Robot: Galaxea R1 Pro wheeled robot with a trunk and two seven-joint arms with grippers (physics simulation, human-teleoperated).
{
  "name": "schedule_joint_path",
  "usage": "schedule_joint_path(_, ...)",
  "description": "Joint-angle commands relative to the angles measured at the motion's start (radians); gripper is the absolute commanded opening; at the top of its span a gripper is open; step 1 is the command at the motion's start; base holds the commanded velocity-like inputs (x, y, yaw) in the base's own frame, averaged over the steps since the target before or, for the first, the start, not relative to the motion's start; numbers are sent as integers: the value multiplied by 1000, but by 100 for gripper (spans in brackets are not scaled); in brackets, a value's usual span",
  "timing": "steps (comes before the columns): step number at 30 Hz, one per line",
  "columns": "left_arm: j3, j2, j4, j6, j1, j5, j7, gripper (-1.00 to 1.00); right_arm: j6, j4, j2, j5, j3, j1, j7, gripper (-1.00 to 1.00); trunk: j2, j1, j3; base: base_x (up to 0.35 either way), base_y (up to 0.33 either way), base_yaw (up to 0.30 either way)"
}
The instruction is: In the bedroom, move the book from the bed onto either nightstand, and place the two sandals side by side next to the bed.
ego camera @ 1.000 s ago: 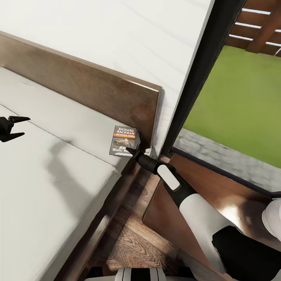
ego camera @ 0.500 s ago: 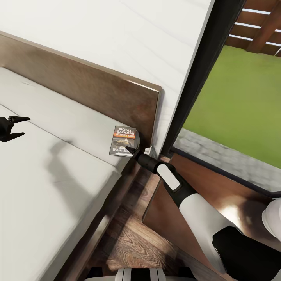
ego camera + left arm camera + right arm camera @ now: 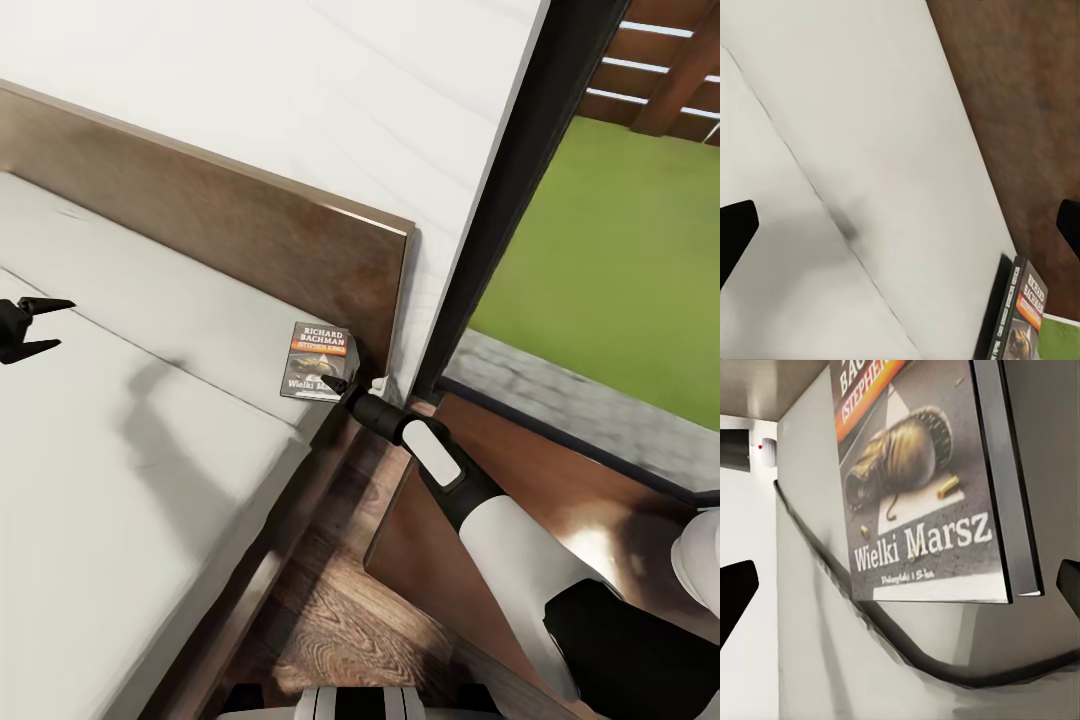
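- Book (image 3: 318, 362) count one: dark paperback, orange band, "Wielki Marsz", lying mid-frame at the bed (image 3: 130, 420) corner by the headboard.
- Right gripper (image 3: 338, 385) spreading released around its near edge; left gripper (image 3: 40, 325) hanging open, far left.

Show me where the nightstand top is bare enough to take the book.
The nightstand top looks bare between the window sill and the right arm, which crosses its bed-side half. It gets tight where the book lies, in the mattress corner between the headboard and the right gripper.
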Motion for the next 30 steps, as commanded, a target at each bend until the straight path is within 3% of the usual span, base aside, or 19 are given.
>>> schedule_joint_path(1, 5, 0, 0, 4, -1, -7, -6, 100, 3, 1, 0, -5, 0, -1, 1, 100, 0, 0, -1, 0, 0, 0)
schedule_joint_path(30, 4, 2, 0, 4, -1, -7, -6, 100, 4, 17, 0, -5, -2, 0, 0, 100, 0, 0, -1, 0, 0, 0)
